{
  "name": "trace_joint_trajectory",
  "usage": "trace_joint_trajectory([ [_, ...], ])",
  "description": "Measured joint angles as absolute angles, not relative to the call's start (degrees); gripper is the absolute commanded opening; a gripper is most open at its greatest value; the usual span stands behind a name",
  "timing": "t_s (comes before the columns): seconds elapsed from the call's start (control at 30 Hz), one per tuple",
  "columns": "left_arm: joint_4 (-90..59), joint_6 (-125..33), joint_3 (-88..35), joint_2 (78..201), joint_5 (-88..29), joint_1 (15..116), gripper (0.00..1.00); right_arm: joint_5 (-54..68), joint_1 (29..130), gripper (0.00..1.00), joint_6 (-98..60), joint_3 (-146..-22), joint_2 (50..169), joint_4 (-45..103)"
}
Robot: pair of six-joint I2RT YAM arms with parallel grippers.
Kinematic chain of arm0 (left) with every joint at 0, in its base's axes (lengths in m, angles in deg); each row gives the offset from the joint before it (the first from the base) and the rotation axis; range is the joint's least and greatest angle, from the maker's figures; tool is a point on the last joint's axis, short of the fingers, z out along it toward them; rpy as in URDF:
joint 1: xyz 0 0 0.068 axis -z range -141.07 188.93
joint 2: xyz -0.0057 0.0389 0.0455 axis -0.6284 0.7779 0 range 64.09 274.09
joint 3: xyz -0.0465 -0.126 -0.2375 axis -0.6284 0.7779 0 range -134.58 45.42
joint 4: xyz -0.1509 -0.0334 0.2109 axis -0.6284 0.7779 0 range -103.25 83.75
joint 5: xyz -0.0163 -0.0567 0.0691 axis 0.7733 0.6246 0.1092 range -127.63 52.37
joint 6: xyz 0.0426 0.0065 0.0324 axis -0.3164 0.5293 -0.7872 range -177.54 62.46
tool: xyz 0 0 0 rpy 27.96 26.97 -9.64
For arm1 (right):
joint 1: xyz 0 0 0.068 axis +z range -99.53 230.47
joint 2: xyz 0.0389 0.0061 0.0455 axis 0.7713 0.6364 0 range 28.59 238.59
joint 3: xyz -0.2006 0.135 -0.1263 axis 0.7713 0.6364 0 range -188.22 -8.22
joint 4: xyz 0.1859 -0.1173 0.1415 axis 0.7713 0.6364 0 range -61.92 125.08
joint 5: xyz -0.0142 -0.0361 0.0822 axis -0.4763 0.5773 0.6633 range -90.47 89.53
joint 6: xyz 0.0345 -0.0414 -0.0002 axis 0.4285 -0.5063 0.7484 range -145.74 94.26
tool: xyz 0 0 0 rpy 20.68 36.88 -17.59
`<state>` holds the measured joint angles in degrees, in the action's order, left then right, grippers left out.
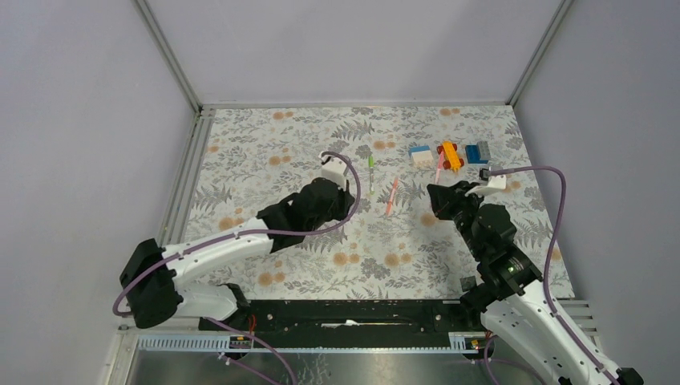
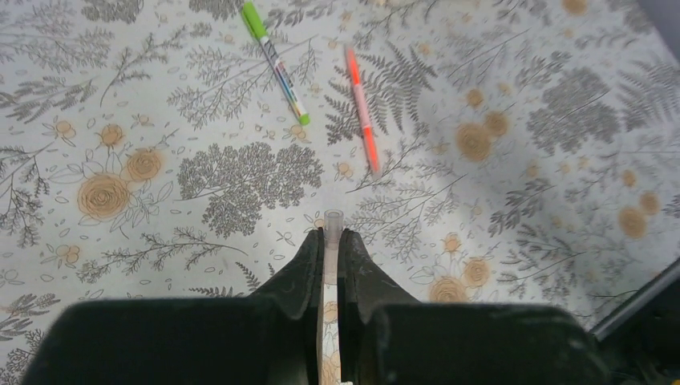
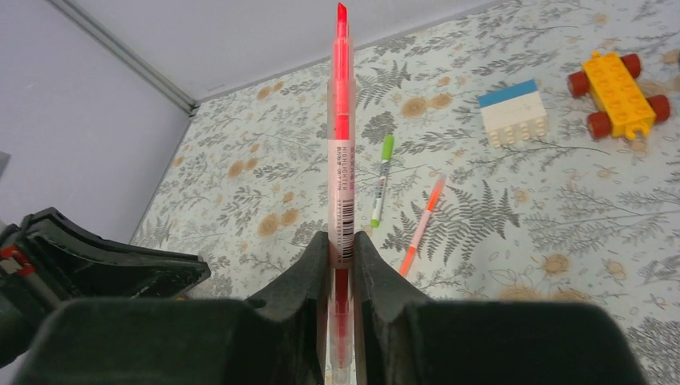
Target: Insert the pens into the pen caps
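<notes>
My left gripper [image 2: 333, 237] is shut on a small clear pen cap [image 2: 333, 218] whose open end pokes out past the fingertips. My right gripper [image 3: 342, 241] is shut on a red pen [image 3: 342, 144], its red tip pointing up and away from the jaws. In the top view the two grippers [image 1: 351, 204] [image 1: 437, 197] face each other over the middle of the mat, apart. A white pen with a green cap [image 1: 370, 170] [image 2: 277, 60] [image 3: 382, 180] and an orange-pink pen [image 1: 392, 195] [image 2: 362, 108] [image 3: 421, 224] lie flat between them.
Toy blocks stand at the back right: a white-and-blue block [image 1: 420, 155] [image 3: 513, 112], a yellow car with red wheels [image 1: 451, 156] [image 3: 617, 92] and a blue-grey block [image 1: 478, 151]. Walls close in the mat's left, far and right sides.
</notes>
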<state>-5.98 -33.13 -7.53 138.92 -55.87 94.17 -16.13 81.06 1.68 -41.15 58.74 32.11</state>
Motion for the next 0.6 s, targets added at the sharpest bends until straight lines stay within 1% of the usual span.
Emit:
trace_joint_trajectory([
  [0.33, -16.58, -30.62, 0.01, 126.42, -55.17, 91.53, 0.0, -8.2, 81.06, 0.0, 1.77, -37.85, 59.09, 22.32],
  [0.47, -21.63, -28.48, 5.76, 119.66, -53.34, 89.41, 0.0, -5.58, 81.06, 0.0, 2.51, -36.95, 59.71, 19.57],
  [0.6, -25.15, -27.14, 6.75, 117.13, -49.71, 87.57, 0.0, -3.17, 81.06, 0.0, 3.34, -36.91, 61.24, 16.97],
])
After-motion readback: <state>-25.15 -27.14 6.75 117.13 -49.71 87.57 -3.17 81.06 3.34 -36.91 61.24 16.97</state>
